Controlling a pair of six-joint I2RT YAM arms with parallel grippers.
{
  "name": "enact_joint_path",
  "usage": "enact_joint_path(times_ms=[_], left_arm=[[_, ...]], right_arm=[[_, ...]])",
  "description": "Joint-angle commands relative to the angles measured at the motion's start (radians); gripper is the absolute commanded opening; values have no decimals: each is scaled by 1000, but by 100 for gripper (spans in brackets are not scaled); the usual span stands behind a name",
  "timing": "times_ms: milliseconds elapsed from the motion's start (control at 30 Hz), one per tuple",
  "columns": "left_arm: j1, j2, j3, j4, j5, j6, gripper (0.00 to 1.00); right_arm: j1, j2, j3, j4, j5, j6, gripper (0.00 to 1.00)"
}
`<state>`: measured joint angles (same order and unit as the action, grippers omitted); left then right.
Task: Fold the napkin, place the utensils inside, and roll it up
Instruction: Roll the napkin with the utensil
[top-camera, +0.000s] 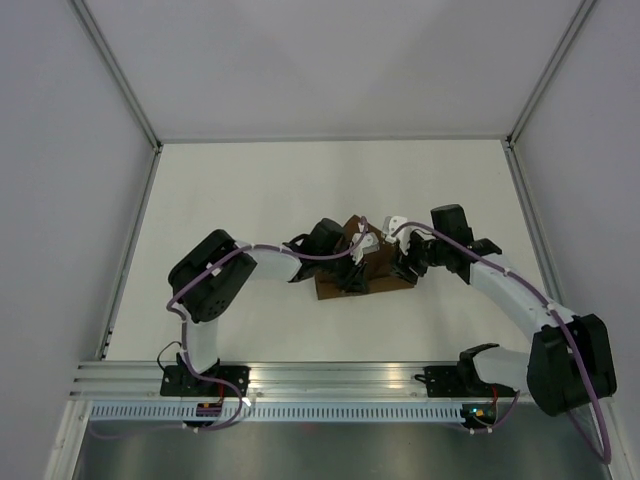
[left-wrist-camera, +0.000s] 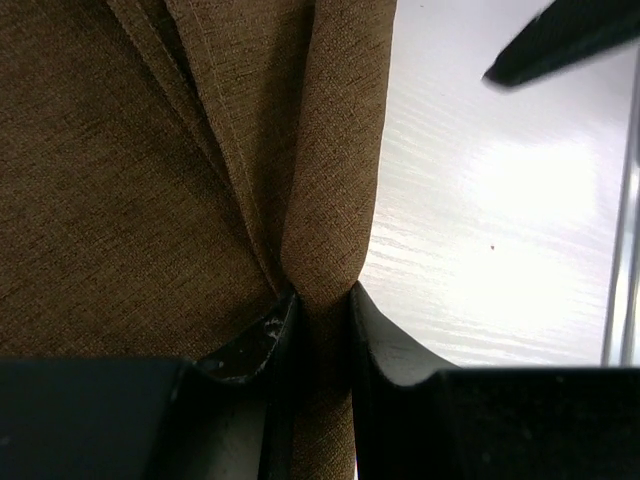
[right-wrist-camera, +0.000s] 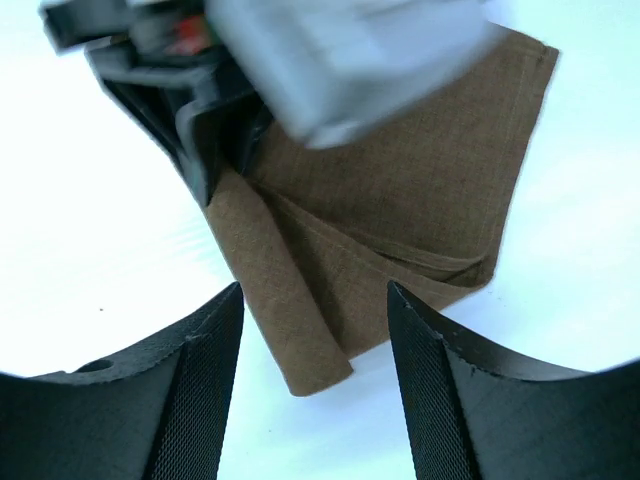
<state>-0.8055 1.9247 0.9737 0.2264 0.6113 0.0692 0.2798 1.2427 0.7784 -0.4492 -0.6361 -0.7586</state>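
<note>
Nearest in the top view, an aluminium rail (top-camera: 330, 375) is seen along the table (top-camera: 250, 200) edge, with both arm bases bolted to it. Both arms are bent inward over the napkin (top-camera: 330, 285), which is lying folded near the table's middle. The left gripper (top-camera: 357, 265) and right gripper (top-camera: 406, 265) are met just above it, close together.

From the left wrist, a raised fold of the napkin (left-wrist-camera: 150, 180) is seen clenched between the left gripper's (left-wrist-camera: 320, 330) black fingers (left-wrist-camera: 255, 345), with creases drawn toward the pinch. White table (left-wrist-camera: 500, 220) is shown to the right, and a dark blurred shape (left-wrist-camera: 570, 40) that cannot be identified.

From the right wrist, the right gripper (right-wrist-camera: 315, 290) is seen with its jaws spread apart and nothing grasped. The napkin (right-wrist-camera: 420, 190) is laid flat beyond them, one folded strip ending between the fingers (right-wrist-camera: 190, 380) in this view. The left gripper (right-wrist-camera: 215, 150) is seen clamped on the cloth's folded edge.
</note>
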Motion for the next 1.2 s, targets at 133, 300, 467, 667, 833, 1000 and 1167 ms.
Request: enact_joint_path(times_ms=[133, 300, 467, 667, 833, 1000, 1167], left_arm=[[61, 140, 82, -257, 180, -46, 2], [80, 209, 166, -349, 257, -46, 2], [84, 235, 206, -387, 284, -49, 2], [92, 240, 211, -392, 317, -54, 2], [95, 231, 207, -398, 326, -48, 5], [103, 178, 203, -386, 309, -55, 30], [124, 100, 195, -332, 306, -103, 39]], right_arm=[[235, -137, -277, 365, 272, -50, 66], [384, -117, -370, 520, 421, -65, 66], [479, -54, -384, 572, 506, -79, 65], [522, 53, -372, 606, 555, -85, 54], [524, 66, -370, 587, 550, -79, 39], [522, 80, -331, 498, 520, -76, 23], [522, 96, -280, 383, 434, -62, 17]])
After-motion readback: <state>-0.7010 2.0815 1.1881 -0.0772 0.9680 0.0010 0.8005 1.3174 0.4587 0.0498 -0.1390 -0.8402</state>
